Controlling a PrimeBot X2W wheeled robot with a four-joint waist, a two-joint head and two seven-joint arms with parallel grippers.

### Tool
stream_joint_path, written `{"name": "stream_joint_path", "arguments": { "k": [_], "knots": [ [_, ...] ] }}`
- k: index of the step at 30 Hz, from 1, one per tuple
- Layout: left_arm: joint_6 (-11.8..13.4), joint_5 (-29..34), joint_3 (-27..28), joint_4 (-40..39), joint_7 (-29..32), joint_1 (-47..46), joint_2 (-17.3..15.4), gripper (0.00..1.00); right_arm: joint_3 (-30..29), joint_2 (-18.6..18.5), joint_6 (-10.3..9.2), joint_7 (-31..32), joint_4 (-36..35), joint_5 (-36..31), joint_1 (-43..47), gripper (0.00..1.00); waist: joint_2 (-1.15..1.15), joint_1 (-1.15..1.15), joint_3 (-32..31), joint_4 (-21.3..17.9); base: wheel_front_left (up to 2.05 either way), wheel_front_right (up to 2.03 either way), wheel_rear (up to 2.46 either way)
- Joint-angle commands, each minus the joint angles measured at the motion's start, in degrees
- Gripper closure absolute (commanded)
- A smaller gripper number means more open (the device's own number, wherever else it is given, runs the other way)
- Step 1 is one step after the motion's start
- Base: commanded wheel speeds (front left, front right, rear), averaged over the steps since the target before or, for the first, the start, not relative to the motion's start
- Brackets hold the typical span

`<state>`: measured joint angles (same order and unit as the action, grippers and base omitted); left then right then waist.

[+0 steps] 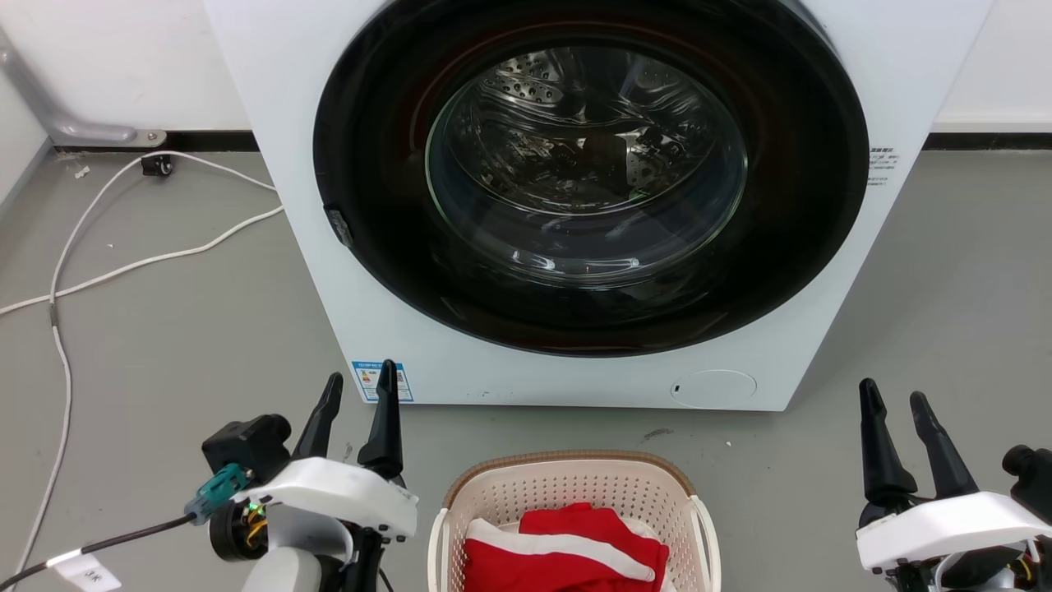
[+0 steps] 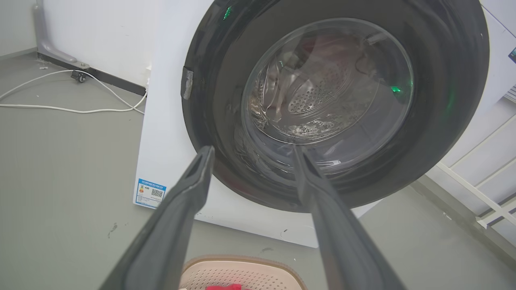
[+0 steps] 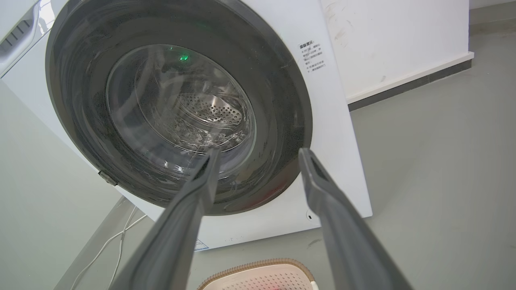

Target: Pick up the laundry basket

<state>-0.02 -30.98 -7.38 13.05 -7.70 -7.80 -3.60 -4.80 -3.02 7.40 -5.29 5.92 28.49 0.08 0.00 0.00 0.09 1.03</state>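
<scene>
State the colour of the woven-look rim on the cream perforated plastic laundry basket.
Brown; the laundry basket shows its rim best in the head view.

Nothing can be read. The washing machine (image 1: 822, 329) carries a blue-edged sticker (image 2: 150, 193) with a QR code at its front's lower left corner. Beside the door are small printed lines (image 3: 311, 56), too tiny to make out.

I see a white washer (image 1: 575, 378) with a black door ring (image 1: 370, 123); before it, a cream perforated basket (image 1: 575, 485), brown-rimmed, holds red cloth (image 1: 559, 567) striped white; grey floor (image 1: 164, 329).
</scene>
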Motion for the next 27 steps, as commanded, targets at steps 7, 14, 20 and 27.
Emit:
{"name": "stream_joint_path", "arguments": {
  "k": [7, 14, 20, 27],
  "knots": [
    [1.3, 5.8, -1.5, -0.1, -1.5, -2.1, -1.0, 0.00, 0.2, 0.1, 0.09, -0.7, -1.5, -6.3, 0.3, 0.00, 0.00, 0.00, 0.0, 0.1, 0.00, 0.00, 0.00],
    [2.3, 9.9, -2.8, 0.3, -2.4, -2.7, -1.3, 0.00, 0.0, 0.1, 0.09, -0.8, -1.9, -10.5, 0.8, 0.00, 0.00, 0.00, 0.0, 0.3, 0.00, 0.00, 0.00],
    [3.1, 13.0, -3.6, 0.6, -3.3, -2.9, -1.6, 0.00, 0.0, 0.2, 0.10, -1.1, -2.3, -13.9, 0.9, 0.00, 0.00, 0.00, -0.1, 0.4, 0.00, 0.00, 0.00],
    [3.9, 16.1, -4.3, 0.9, -4.2, -3.3, -1.6, 0.00, 0.1, 0.2, 0.11, -1.4, -3.3, -17.3, 1.4, 0.00, 0.00, 0.00, -0.1, 0.6, 0.00, 0.00, 0.00]
  ]
}}
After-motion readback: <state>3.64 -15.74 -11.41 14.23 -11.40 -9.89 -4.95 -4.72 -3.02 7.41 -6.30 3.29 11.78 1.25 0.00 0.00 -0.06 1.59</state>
